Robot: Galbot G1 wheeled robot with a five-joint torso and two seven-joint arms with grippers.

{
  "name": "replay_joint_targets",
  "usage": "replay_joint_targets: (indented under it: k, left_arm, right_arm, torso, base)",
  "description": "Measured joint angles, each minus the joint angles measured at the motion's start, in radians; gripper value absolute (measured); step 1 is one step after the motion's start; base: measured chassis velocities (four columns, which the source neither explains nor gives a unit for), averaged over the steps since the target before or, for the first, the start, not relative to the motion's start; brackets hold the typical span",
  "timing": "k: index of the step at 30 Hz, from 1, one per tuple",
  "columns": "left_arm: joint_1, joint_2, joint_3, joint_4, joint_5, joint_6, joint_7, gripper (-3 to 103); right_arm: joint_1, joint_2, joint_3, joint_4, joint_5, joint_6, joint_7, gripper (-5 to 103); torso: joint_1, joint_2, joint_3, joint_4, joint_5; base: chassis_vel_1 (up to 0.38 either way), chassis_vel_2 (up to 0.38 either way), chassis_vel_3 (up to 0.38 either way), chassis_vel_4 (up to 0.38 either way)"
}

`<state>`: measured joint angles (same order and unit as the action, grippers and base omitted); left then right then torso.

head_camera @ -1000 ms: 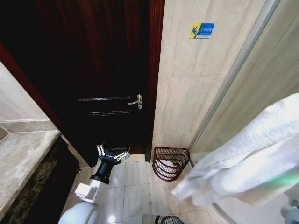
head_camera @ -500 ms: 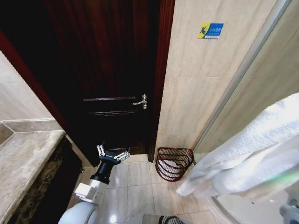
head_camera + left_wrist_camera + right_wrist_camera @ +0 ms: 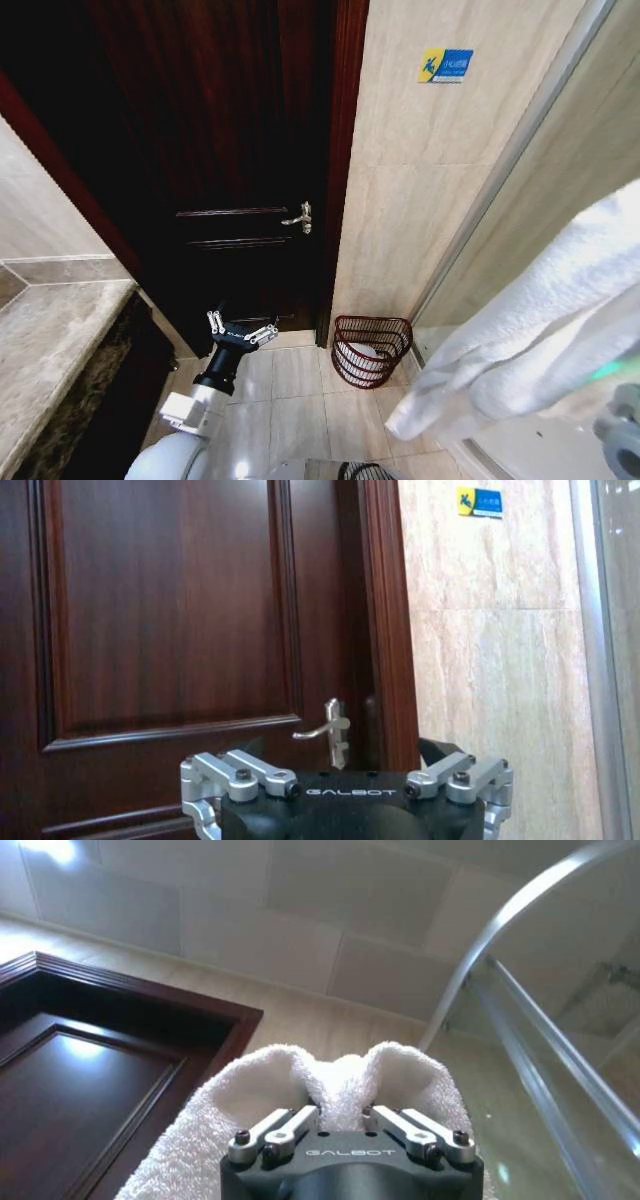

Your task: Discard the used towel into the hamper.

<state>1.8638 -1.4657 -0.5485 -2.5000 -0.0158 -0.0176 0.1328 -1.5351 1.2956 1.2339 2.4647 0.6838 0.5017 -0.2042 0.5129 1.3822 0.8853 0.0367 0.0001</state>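
The used towel (image 3: pixel 520 330), white and thick, hangs in a long fold across the right side of the head view, its lower end above the floor tiles. In the right wrist view my right gripper (image 3: pixel 340 1116) is shut on the bunched towel (image 3: pixel 340 1069). The hamper (image 3: pixel 372 350), a small reddish-brown open-weave basket, stands on the floor against the beige wall, just right of the door frame and left of the towel's end. My left gripper (image 3: pixel 240 330) is held open and idle in front of the door, left of the hamper.
A dark wooden door (image 3: pixel 230 150) with a metal handle (image 3: pixel 298 216) fills the middle. A stone counter (image 3: pixel 50 340) lies at the left. A metal-framed glass partition (image 3: pixel 520 150) runs along the right wall. Pale floor tiles (image 3: pixel 290 400) lie before the hamper.
The whole head picture has shifted a little, so the camera has moved. The towel now hangs slightly lower and farther right in the picture. The left arm keeps its pose.
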Motion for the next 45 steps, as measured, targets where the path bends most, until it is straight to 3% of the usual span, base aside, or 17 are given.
replay_joint_targets:
  k: [13,20,31,45]
  left_arm:
    - [0.0,0.0,0.0,0.0,0.0,0.0,0.0,100]
    - [0.0,0.0,0.0,0.0,0.0,0.0,0.0,100]
    - [0.0,0.0,0.0,0.0,0.0,0.0,0.0,100]
    - [0.0,0.0,0.0,0.0,0.0,0.0,0.0,100]
  right_arm:
    - [0.081,-0.068,-0.054,-0.101,0.033,-0.027,-0.004,11]
    - [0.135,-0.102,-0.151,-0.151,0.033,-0.036,-0.006,11]
    - [0.319,-0.197,-0.228,-0.312,0.036,-0.054,0.0,11]
    - [0.44,-0.213,-0.284,-0.419,0.048,-0.056,0.001,11]
  torso:
    - [0.0,0.0,0.0,-0.0002,-0.0001]
    - [0.0,0.0,0.0,-0.0001,-0.0002]
    - [0.0,0.0,0.0,-0.0001,0.0]
    - [0.0,0.0,0.0,-0.0002,-0.0001]
  base:
    - [0.0,0.0,0.0,0.0]
    - [0.0,0.0,0.0,0.0]
    - [0.0,0.0,0.0,0.0]
    - [0.0,0.0,0.0,0.0]
